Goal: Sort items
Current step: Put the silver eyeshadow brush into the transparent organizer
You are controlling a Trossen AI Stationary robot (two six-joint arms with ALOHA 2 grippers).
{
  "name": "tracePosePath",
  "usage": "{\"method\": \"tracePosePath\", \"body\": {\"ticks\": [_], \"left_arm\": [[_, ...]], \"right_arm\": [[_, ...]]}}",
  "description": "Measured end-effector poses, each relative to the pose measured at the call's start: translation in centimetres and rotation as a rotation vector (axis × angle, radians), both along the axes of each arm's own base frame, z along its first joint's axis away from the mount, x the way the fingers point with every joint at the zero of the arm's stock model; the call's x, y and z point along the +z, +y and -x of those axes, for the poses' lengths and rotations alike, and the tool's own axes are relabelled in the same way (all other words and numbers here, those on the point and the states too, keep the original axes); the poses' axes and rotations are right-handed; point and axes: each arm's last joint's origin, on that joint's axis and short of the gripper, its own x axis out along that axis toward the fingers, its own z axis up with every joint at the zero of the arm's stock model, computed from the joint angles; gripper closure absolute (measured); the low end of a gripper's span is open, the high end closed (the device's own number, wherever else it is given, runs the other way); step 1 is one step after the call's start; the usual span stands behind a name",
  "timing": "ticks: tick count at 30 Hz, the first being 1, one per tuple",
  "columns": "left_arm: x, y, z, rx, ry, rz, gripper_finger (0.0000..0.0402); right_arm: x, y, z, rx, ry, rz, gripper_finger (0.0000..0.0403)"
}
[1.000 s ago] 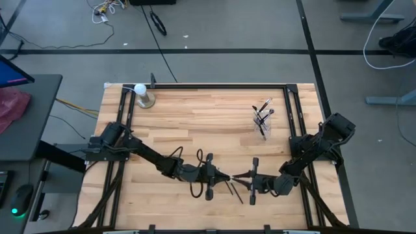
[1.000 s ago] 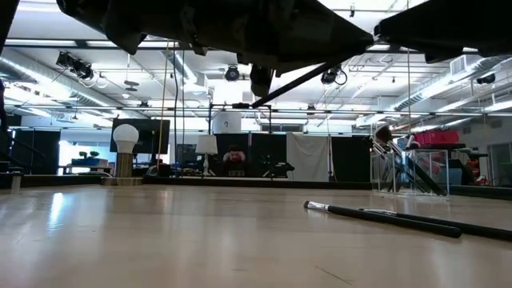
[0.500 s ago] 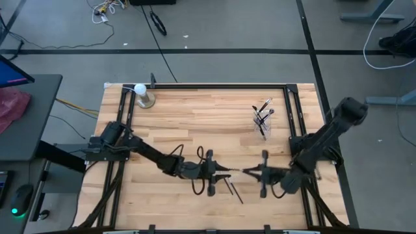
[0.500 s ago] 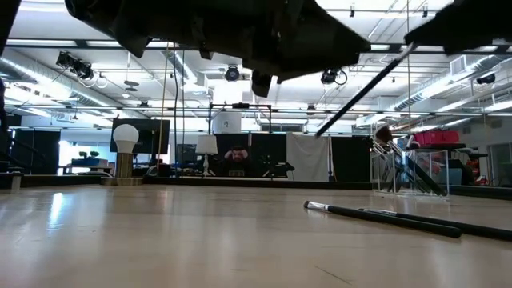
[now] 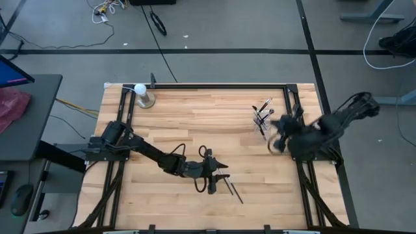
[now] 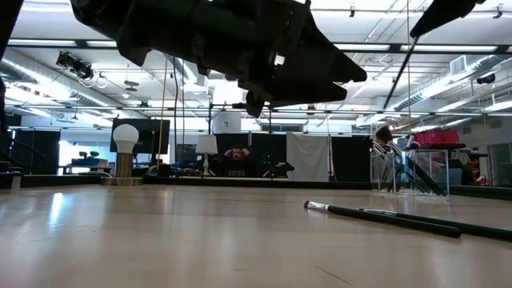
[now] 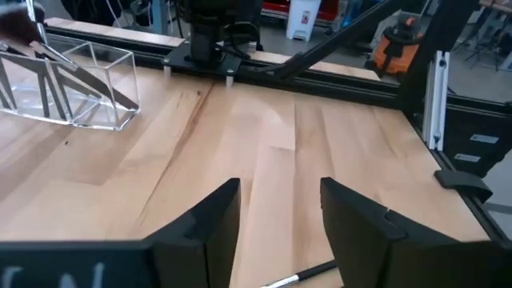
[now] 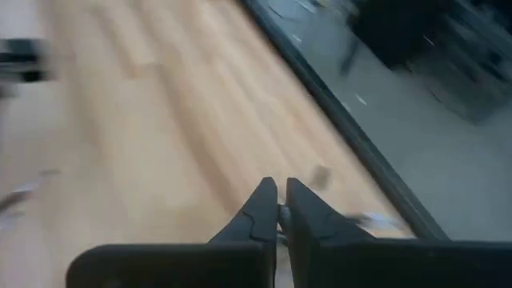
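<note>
The light wooden slatted table (image 5: 195, 123) carries the sorting job, with the dark left arm's gripper (image 5: 218, 174) hovering low near its front edge, fingers (image 7: 210, 220) spread apart and empty, seemingly so it can take the 2 thin dark brush sticks (image 5: 233, 190) lying just beside it. The right gripper (image 5: 275, 138), fingers pinched shut on 1 thin dark stick (image 6: 398, 74), hangs beside the small clear acrylic holder (image 5: 262, 120), probably for a drop-in, where several dark brushes (image 6: 392, 156) lean, tufted ends up.

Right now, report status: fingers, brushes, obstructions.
Left fingers open, low over the table. Right fingers shut on a brush, up near the cup. Two brushes loose by the left arm. No obstruction seen.
</note>
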Motion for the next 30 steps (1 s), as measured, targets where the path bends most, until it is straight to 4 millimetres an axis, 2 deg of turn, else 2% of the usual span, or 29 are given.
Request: {"method": "tracePosePath", "body": {"ticks": [8, 13, 19, 22, 25, 30], "left_arm": [[0.0, 0.0, 0.0, -0.001, -0.003, -0.004, 0.0225], [0.0, 0.0, 0.0, -0.002, -0.002, -0.005, 0.0225], [0.0, 0.0, 0.0, -0.002, 0.001, -0.007, 0.0225], [0.0, 0.0, 0.0, -0.002, 0.001, -0.007, 0.0225], [0.0, 0.0, 0.0, -0.003, 0.002, -0.007, 0.0225], [0.0, -0.1, 0.0, -0.004, 0.002, -0.006, 0.0225]], "right_arm": [[1.5, -6.0, 1.5, -0.259, 0.024, -0.052, 0.0395], [1.7, -9.1, 0.8, -0.275, -0.001, -0.117, 0.0395], [-1.5, -13.6, -0.6, -0.308, 0.063, -0.194, 0.0394], [-2.6, -15.6, -1.0, -0.29, 0.031, -0.259, 0.0394], [-3.5, -17.0, -1.1, -0.267, 0.019, -0.332, 0.0394], [-4.8, -18.6, -1.1, -0.332, 0.066, -0.374, 0.0394]]}}
